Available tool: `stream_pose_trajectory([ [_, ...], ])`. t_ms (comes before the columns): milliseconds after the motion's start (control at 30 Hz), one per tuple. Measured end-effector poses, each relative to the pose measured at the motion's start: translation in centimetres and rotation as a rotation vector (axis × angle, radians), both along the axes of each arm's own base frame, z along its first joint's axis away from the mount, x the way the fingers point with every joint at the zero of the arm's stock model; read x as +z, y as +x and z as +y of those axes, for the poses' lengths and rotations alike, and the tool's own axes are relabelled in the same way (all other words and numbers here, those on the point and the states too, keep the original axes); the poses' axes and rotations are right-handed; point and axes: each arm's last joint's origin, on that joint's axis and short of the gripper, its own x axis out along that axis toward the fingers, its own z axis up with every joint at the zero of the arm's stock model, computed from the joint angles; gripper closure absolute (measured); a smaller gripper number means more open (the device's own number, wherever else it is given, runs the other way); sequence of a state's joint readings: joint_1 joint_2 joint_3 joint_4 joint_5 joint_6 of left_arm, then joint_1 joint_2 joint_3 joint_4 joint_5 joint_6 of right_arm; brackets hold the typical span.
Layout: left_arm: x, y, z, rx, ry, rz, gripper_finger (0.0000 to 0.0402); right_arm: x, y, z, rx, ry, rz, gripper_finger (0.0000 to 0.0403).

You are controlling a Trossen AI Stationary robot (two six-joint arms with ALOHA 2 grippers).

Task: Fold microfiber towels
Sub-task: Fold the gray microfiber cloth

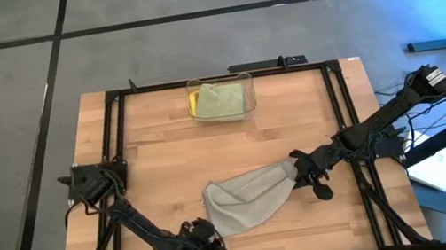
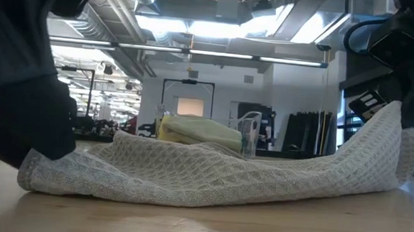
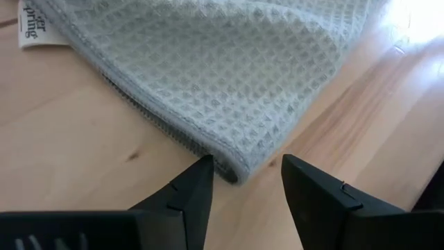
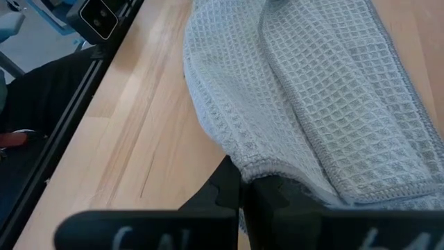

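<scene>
grey towel held at one end

my right gripper (image 4: 244,186) was clamped on the grey towel's (image 1: 248,197) right end, lifting it off the table (image 1: 166,161). my left gripper (image 3: 243,182) stood parted at the towel's near left corner, gripping nothing. the remaining towels (image 1: 219,101) lay in the bin (image 1: 238,78) at the far edge.

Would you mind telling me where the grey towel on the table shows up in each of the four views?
High view: grey towel lies front-centre, between both grippers.
Low view: it spans the foreground.
Left wrist view: its corner lies just ahead of the open fingers.
Right wrist view: it fills the right of the frame, pinched at its edge.
Shared landmark: the wooden table.
</scene>
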State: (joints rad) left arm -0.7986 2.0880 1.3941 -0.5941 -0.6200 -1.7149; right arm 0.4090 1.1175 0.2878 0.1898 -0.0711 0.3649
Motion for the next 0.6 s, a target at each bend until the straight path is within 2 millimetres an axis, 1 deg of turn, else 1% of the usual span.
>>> stream_pose_trajectory([
  [167,0.1,0.1,0.0,0.017,0.016,-0.032,0.0236,0.0,0.0,0.0,0.0,0.0,0.0,0.0395],
  [433,-1.1,0.5,-0.2,0.021,0.007,-0.039,0.0237,0.0,0.0,0.0,0.0,0.0,0.001,0.0395],
  [600,-1.2,0.6,-0.3,0.016,0.008,-0.045,0.0237,0.0,0.0,0.0,0.0,0.0,0.001,0.0395],
])
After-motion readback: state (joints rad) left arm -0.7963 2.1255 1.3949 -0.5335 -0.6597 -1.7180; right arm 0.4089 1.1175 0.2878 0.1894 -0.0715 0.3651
